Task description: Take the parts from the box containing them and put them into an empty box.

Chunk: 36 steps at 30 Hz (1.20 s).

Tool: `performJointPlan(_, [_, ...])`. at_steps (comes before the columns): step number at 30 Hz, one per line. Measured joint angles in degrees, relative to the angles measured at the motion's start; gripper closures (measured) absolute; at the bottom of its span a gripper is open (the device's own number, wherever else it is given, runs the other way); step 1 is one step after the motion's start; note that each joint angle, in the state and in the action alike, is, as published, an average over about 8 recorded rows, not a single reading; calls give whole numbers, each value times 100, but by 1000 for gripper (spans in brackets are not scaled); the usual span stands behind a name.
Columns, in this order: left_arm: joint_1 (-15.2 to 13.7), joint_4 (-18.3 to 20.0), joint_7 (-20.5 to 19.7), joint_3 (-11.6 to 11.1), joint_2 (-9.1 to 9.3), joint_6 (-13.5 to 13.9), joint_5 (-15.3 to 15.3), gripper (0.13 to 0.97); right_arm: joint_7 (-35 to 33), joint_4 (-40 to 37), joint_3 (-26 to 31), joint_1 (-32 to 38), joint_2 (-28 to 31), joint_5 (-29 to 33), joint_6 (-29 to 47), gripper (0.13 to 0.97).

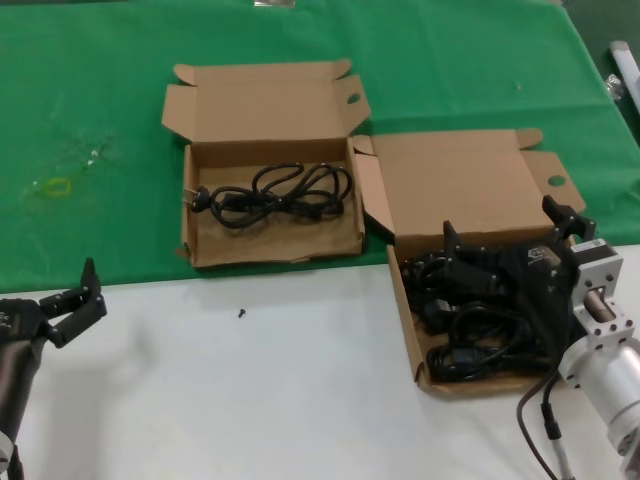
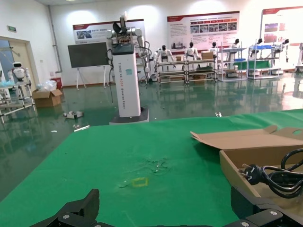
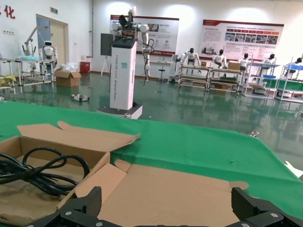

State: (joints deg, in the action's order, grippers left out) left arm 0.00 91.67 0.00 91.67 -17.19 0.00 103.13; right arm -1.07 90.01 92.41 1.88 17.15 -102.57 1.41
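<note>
The box containing the parts [image 1: 406, 322] sits at the right, lid open, with a pile of black coiled cords [image 1: 468, 345] inside. My right gripper [image 1: 505, 240] hangs open low over that pile's far side; in the right wrist view its fingers [image 3: 93, 201] are wide apart with only the box lid [image 3: 180, 189] between them. The other box [image 1: 275, 246], at centre left on the green cloth, holds one cord [image 1: 285, 192], whose plug [image 2: 252, 174] shows in the left wrist view. My left gripper [image 1: 83, 303] waits open at the table's near left, holding nothing.
A small black screw [image 1: 241, 312] lies on the white table surface in front of the left box. A yellowish ring mark [image 1: 57, 186] is on the green cloth [image 1: 100, 100] at far left. The two boxes' side flaps nearly touch.
</note>
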Motion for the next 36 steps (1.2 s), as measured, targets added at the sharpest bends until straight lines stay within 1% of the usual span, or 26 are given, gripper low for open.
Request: performJointPlan(36, [0,0,0,0,0,0,0,132,0,1,0,-1,0,0,0,129])
